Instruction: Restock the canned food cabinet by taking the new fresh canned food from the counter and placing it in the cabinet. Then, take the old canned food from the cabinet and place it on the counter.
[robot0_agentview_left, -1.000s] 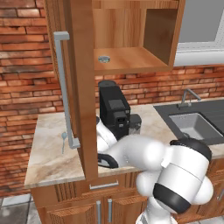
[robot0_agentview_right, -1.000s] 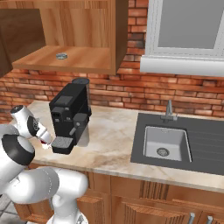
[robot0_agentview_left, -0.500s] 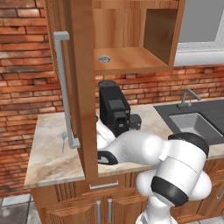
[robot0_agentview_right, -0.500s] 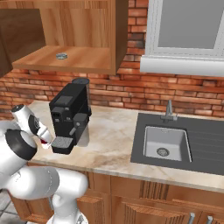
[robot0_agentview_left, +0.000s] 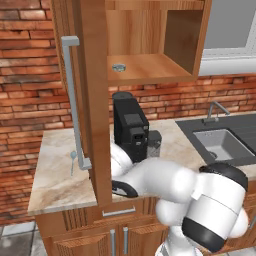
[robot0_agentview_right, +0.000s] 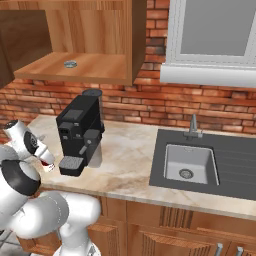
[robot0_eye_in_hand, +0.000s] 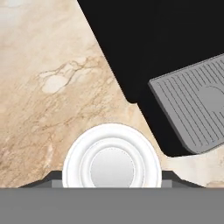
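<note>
At lower centre of the hand view, the pincer (robot0_eye_in_hand: 111, 186) is clenched on the can (robot0_eye_in_hand: 111, 162) beside the coffee machine (robot0_eye_in_hand: 175, 65); lifting could knock the open cabinet door (robot0_agentview_left: 95, 100).

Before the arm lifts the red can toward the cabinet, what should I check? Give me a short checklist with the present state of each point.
1. End effector closed on the new can: ok, its tips sit at both sides of the can.
2. Can upright: ok, its round top faces the hand camera.
3. Cabinet door open: ok.
4. Free place on the cabinet shelf beside the old tin: ok.
5. Distance to the coffee machine: cannot tell, it stands very near.
6. Lift path past the open door: cannot tell.
</note>
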